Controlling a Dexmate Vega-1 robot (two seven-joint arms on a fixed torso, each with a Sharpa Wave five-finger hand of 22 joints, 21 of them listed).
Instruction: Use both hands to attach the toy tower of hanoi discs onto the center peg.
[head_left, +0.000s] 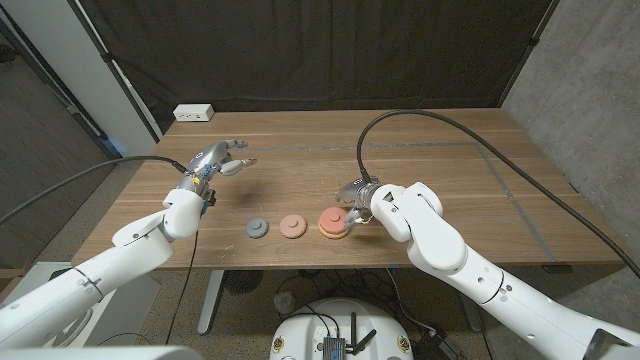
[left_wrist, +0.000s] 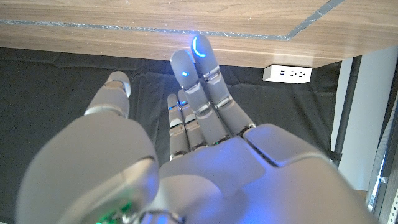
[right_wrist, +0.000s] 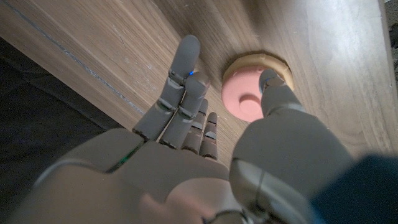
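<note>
Right hand (head_left: 356, 193) hangs low over the bench (head_left: 450, 170), fingers apart, holding nothing — thumb just above the red disc (head_left: 331, 218), which sits on a tan disc (head_left: 333, 231) beside the hand. Pink disc (head_left: 292, 227) and grey disc (head_left: 257, 228) lie on the bench between the two hands. Left hand (head_left: 215, 160) raised, fingers spread — holding nothing; a white power strip (head_left: 193, 113) beyond it.

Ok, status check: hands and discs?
Left hand open, raised. Right hand open beside stacked pink disc. Grey disc, salmon disc loose. Nothing blocking.
</note>
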